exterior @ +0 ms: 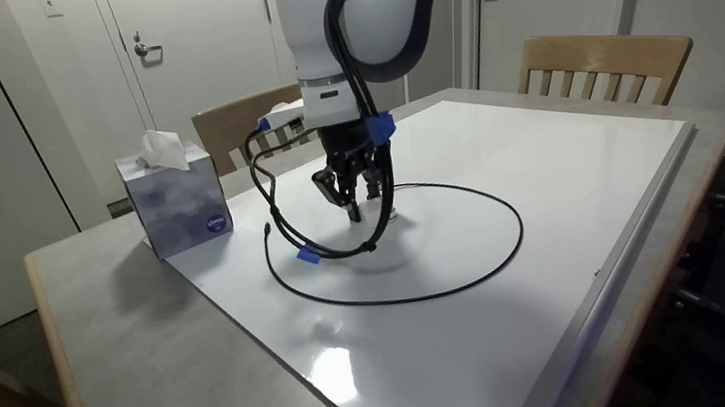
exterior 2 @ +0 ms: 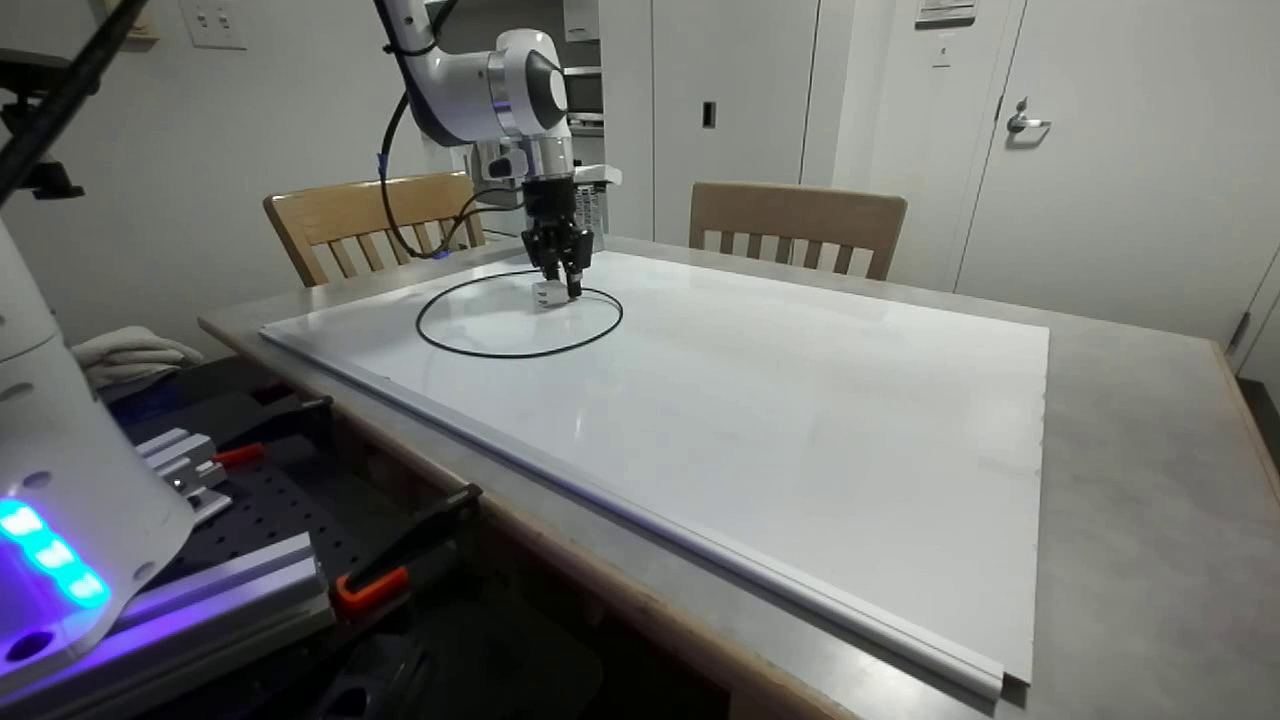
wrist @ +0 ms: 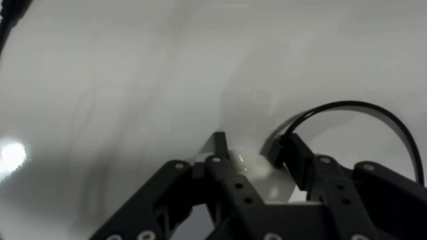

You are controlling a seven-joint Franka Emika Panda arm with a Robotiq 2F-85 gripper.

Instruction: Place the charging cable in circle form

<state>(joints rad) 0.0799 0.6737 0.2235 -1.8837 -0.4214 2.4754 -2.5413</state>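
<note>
The charging cable is a thin black cord lying in a wide, nearly round loop on the white board, visible in both exterior views. Its free black connector end lies at the loop's left side; it also shows at the top left of the wrist view. The whitish plug sits between my fingers, at or just above the board. My gripper points down and is partly closed on the plug. The left finger meets one side; the black cord connector is against the right finger. The fingers partly hide the plug.
The white board covers much of the grey table. A tissue box stands at the board's corner. The arm's own black cables hang low over the loop. A metal rail edges the board. Chairs surround the table.
</note>
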